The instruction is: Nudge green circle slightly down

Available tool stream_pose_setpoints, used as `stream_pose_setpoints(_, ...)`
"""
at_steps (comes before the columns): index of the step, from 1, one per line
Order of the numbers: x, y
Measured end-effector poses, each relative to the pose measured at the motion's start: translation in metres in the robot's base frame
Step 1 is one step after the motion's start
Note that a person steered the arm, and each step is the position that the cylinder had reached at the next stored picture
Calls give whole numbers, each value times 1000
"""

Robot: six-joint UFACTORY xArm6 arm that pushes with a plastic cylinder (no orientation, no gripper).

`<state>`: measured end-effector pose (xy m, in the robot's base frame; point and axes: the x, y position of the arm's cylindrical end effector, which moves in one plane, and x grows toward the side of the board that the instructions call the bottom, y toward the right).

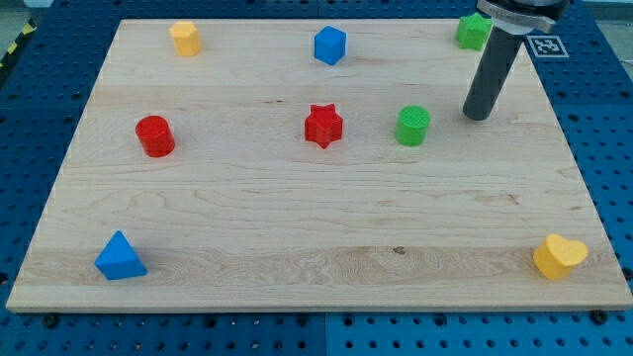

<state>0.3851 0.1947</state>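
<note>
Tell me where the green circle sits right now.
The green circle is right of the board's centre, in the upper half of the view, with the red star to its left and my tip close on its right, not touching.

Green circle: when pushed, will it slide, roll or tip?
The green circle stands upright on its flat end, so it will probably slide, not roll. It looks squat, so tipping seems unlikely. My tip sits to its right and slightly above, apart from it; an off-centre push may veer it towards the red star.
</note>
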Motion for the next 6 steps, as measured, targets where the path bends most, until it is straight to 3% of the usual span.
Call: stream_pose_setpoints(6,0,-107)
